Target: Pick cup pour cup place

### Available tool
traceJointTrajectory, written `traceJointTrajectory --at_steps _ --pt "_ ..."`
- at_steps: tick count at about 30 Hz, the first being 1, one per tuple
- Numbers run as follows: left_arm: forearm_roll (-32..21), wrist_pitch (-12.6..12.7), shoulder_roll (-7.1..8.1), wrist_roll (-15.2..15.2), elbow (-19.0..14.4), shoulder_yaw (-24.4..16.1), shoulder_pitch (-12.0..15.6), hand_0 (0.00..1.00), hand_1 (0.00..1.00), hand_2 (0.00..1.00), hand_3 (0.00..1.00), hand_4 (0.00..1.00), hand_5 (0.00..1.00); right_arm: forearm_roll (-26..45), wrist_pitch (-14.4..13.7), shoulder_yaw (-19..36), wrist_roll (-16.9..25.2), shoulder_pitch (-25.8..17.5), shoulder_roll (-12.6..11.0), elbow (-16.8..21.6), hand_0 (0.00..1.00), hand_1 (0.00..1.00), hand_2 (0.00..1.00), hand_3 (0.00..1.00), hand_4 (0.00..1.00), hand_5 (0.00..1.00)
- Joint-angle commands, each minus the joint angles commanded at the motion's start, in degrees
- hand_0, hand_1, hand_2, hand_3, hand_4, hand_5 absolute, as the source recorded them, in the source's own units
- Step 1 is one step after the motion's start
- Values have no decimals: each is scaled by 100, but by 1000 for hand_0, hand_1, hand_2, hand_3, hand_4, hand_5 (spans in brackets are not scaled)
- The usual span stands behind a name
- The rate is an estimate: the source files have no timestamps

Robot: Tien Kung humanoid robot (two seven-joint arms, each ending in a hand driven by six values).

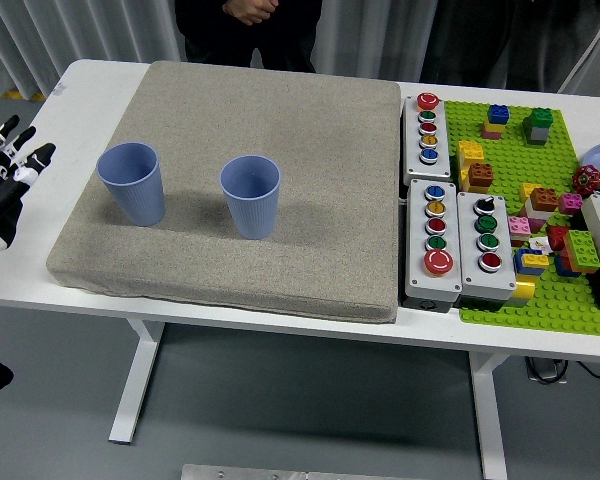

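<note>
Two light blue ribbed cups stand upright on a grey-beige mat (280,110). The left cup (132,184) is near the mat's left side, the right cup (251,197) near its middle. My left hand (8,165), black and white, hangs at the picture's left edge, about a cup's width left of the left cup. Its fingers are spread and point up; it holds nothing. I cannot see what the cups contain. My right hand is out of view.
Right of the mat lie three grey button boxes (428,128) (434,238) (486,245). A green baseplate (560,300) with several loose coloured bricks fills the table's right end. A person in dark clothes (248,25) stands at the far side, hands clasped.
</note>
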Motion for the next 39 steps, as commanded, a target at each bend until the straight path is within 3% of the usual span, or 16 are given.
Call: traceJointTrajectory --at_steps 13,23,36,37,39 --pt "599 -2 -129 78 -72 319 115 893 893 998 998 877 284 -54 12 13 -20 37 3 0 715 673 659 618 2 261" --pt "879 158 -191 70 204 410 3 894 894 998 998 874 279 -52 -2 22 -31 35 22 0 715 673 659 618 2 262" --pt "1371 -35 -316 103 586 546 -230 922 927 998 998 879 250 23 -20 -25 -20 62 32 0 716 672 659 619 2 265" --pt "1378 -40 -318 104 590 548 -232 942 944 998 998 752 2 23 -20 -25 -21 62 32 0 716 672 658 618 2 264" --pt "1403 -69 -345 96 638 564 -247 942 944 998 998 752 2 23 -22 -25 -23 61 35 0 716 672 658 618 2 264"
